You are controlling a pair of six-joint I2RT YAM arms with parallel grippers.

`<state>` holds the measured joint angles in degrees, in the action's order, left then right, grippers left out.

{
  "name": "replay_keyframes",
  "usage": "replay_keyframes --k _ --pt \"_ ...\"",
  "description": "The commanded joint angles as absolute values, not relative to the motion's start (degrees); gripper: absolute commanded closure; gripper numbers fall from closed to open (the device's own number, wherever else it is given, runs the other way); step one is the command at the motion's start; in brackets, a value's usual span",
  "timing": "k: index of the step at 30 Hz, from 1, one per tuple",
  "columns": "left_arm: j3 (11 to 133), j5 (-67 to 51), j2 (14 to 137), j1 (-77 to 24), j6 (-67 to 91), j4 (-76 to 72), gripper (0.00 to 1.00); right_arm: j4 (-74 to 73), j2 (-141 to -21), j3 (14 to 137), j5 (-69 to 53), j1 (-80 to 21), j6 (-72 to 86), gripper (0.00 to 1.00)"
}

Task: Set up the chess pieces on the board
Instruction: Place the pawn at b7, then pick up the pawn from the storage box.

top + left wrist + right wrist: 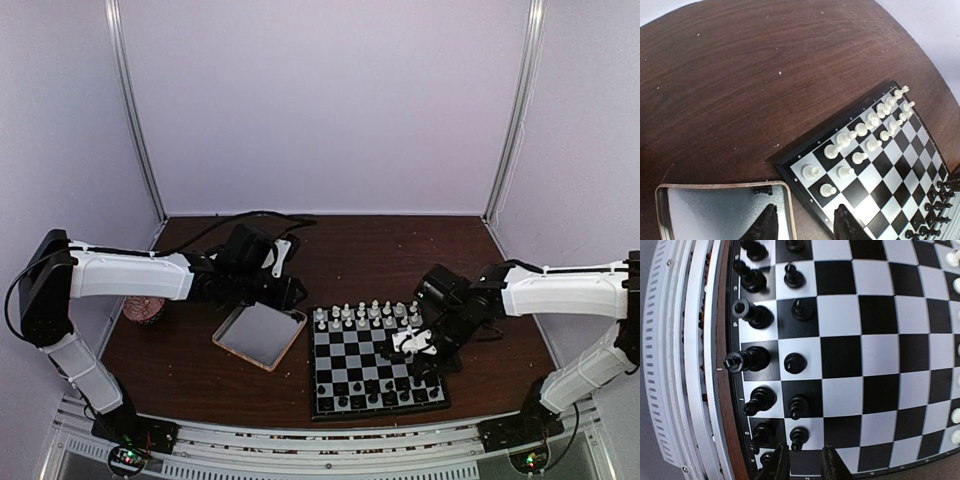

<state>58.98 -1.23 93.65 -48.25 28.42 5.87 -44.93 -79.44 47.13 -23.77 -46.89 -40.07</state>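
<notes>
Flat checkered board [362,355] sits on the wood-grain tabletop [380,260] beside a shallow round-cornered tray [705,215]. Glossy black pieces [795,362] fill the near rows, white pieces [860,157] the far rows. Left end effector [805,227] open, empty. Right end effector [802,467] slightly parted, empty.

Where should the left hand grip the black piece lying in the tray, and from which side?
Probably its narrow middle, from straight above: the piece lies flat beside the tray rim, so sideways approaches look blocked.

A dark wooden table [380,250] bears the board [362,358] and a tray [258,336].
</notes>
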Motion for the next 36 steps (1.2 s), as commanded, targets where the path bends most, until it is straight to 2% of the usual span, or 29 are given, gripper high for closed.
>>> replay_keyframes --k 1,5,11,22,36 --pt "61.5 5.2 94.6 -47.2 32.1 13.4 0.61 -52.2 -74.8 53.9 -27.4 -44.1 -39.4 0.76" --pt "65.8 8.4 98.1 -46.2 37.4 24.8 0.62 -53.3 -73.0 56.2 -31.7 -38.1 -37.9 0.75" --pt "66.8 5.6 101.4 -45.9 42.8 24.6 0.63 -44.8 -72.9 53.2 -36.6 -31.0 -30.9 0.75" --pt "71.7 0.1 108.1 -45.4 49.1 22.7 0.63 -43.6 -72.5 52.4 -36.3 -29.9 -31.3 0.74" --pt "77.5 -0.3 113.7 -44.1 51.3 25.9 0.66 -44.0 -72.7 52.0 -36.6 -29.6 -32.1 0.73"
